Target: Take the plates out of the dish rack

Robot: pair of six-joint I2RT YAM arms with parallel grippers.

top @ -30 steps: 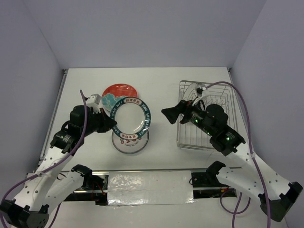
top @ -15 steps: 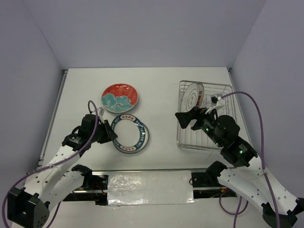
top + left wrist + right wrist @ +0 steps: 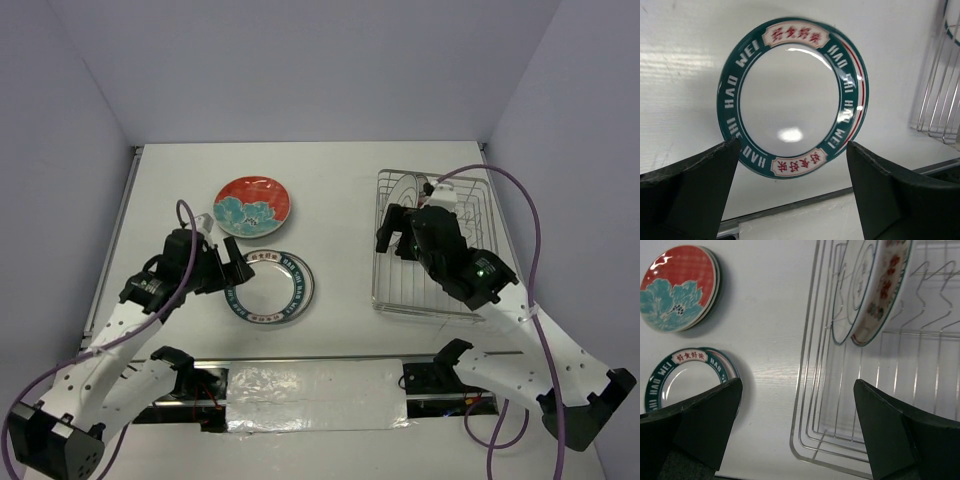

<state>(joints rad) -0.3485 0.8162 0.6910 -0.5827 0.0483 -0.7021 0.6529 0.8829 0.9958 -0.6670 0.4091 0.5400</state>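
Note:
A white plate with a teal lettered rim [image 3: 792,97] lies flat on the table, on top of another plate. My left gripper [image 3: 792,147] is open just at its near edge, touching nothing; from above it [image 3: 230,272] sits at the plate's [image 3: 272,288] left rim. A red plate with teal flowers [image 3: 254,204] lies behind. In the silver wire dish rack [image 3: 395,300], two plates [image 3: 867,290] stand upright at the far end. My right gripper [image 3: 797,387] hangs open over the rack's left edge [image 3: 810,390], holding nothing.
The rack fills the right side of the table. A metal rail with a taped strip [image 3: 315,390] runs along the near edge between the arm bases. The red plate [image 3: 677,287] seems to rest on another plate. Grey walls close in the table.
My left gripper lowered the teal-rimmed plate flat onto the plate on the table, then opened and let go. My right arm swung right, from the table's middle to over the rack.

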